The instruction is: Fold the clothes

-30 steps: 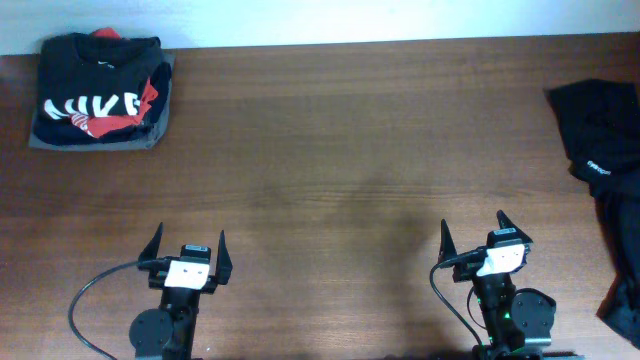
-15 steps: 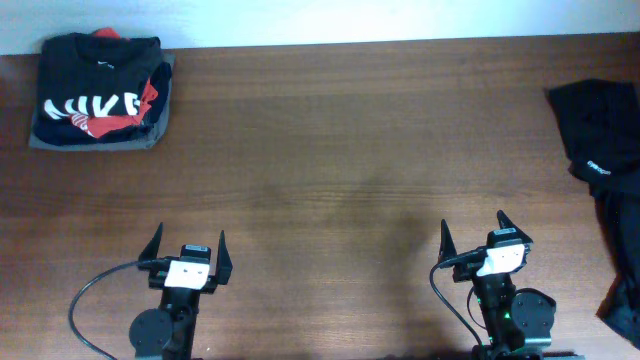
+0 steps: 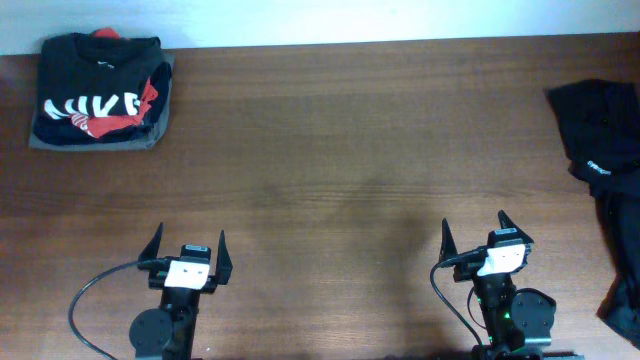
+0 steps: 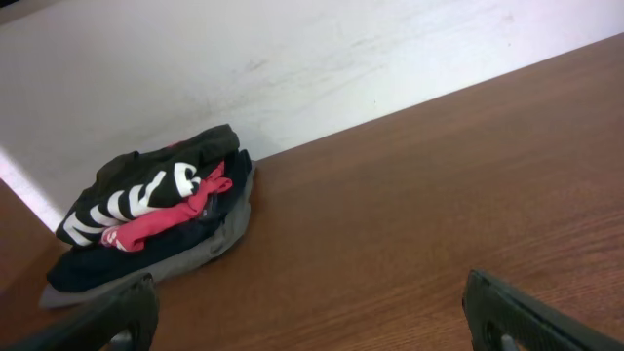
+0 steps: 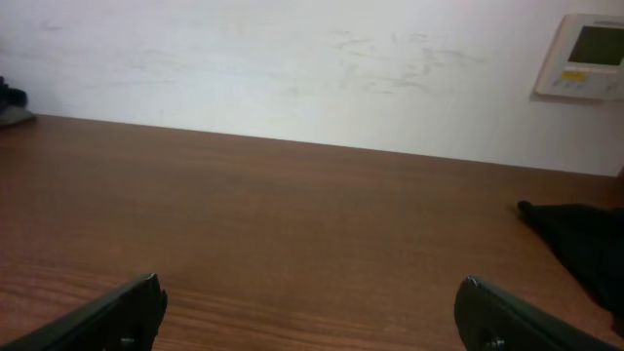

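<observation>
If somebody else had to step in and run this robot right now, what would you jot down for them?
Open and empty: left end effector and right end effector, both at the table's near side.
Far left corner: folded stack of T-shirts, black with white lettering on top.
Right edge: black clothes heap, unfolded.
Done: that stack looks folded.
Left: fold the black heap.

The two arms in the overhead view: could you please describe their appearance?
Both are black. The left gripper and right gripper each have two pointed black fingers and a white wrist block. A black cable loops beside each.
</observation>
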